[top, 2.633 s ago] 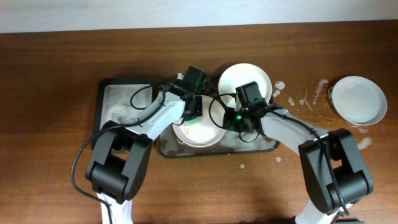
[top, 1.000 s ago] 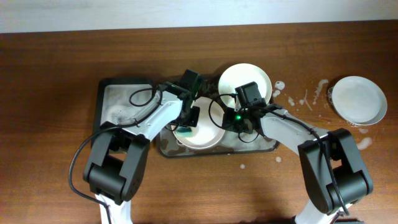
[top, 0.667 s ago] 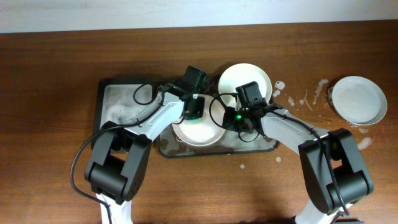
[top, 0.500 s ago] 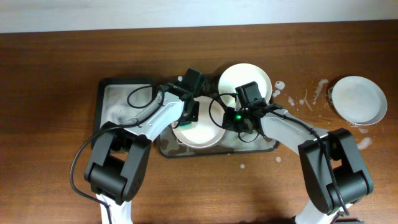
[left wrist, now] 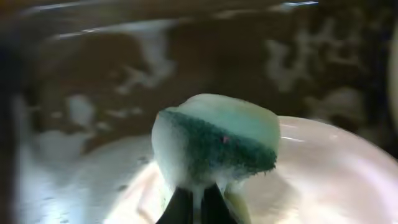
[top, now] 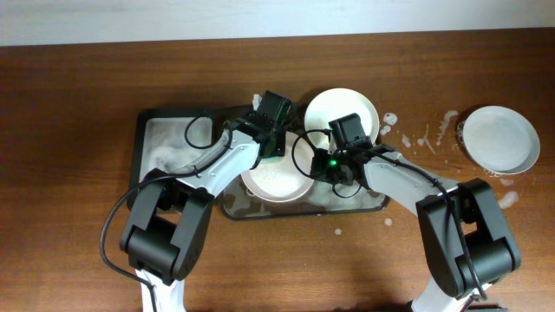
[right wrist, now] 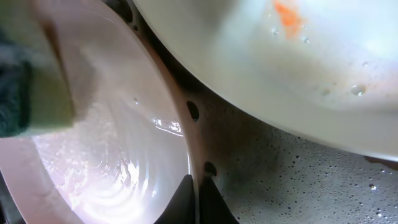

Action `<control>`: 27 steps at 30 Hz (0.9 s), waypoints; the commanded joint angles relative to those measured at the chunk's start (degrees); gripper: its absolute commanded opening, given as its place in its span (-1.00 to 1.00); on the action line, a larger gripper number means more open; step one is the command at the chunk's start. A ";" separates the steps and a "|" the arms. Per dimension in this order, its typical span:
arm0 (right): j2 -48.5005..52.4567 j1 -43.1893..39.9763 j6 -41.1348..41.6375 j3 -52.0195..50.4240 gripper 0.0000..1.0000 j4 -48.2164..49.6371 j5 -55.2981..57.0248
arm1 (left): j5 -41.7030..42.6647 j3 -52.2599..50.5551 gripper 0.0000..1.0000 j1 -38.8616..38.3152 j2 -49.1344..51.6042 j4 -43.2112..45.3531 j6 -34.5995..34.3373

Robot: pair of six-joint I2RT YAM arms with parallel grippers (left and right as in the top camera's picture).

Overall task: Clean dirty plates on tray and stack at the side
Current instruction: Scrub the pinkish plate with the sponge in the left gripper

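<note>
A white foamy plate [top: 279, 180] lies on the dark grey tray [top: 368, 204]. My left gripper [top: 272, 144] is shut on a green and yellow sponge [left wrist: 217, 140] and holds it at the plate's far rim [left wrist: 323, 168]. My right gripper [top: 323, 165] is shut on that plate's right rim [right wrist: 189, 155]; the sponge shows at the left of the right wrist view [right wrist: 25, 93]. A second plate [top: 342, 110] with an orange smear [right wrist: 286, 14] leans on the tray's far right. A third plate [top: 499, 139] sits on the table at the far right.
A smaller dark tray [top: 173, 143] with white foam stands left of the main tray. Foam splashes [top: 425, 137] lie on the wooden table between the tray and the far-right plate. The tray floor [right wrist: 298, 186] is wet and bubbly.
My left gripper has rubbed the sponge back and forth over the plate and now sits at its far rim. The right gripper has kept its hold on the rim.
</note>
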 commanded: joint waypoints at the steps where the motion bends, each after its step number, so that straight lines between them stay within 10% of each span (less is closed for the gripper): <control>1: 0.55 0.00 -0.57 0.81 -0.92 -0.17 -0.35 | -7.63 0.15 -0.99 1.01 0.33 -5.46 0.48; 10: 0.55 0.00 -0.57 0.81 -0.92 0.22 -0.35 | 32.37 0.15 -0.99 -0.94 0.33 -14.71 6.08; 21: 0.55 0.00 -0.57 0.81 -0.92 0.24 -0.35 | -8.98 -0.22 -0.99 -1.42 0.33 -9.97 -0.02; 27: 0.55 0.00 -0.55 0.81 -0.92 0.24 -0.37 | -15.67 0.79 -0.99 -1.70 0.02 -12.98 -2.08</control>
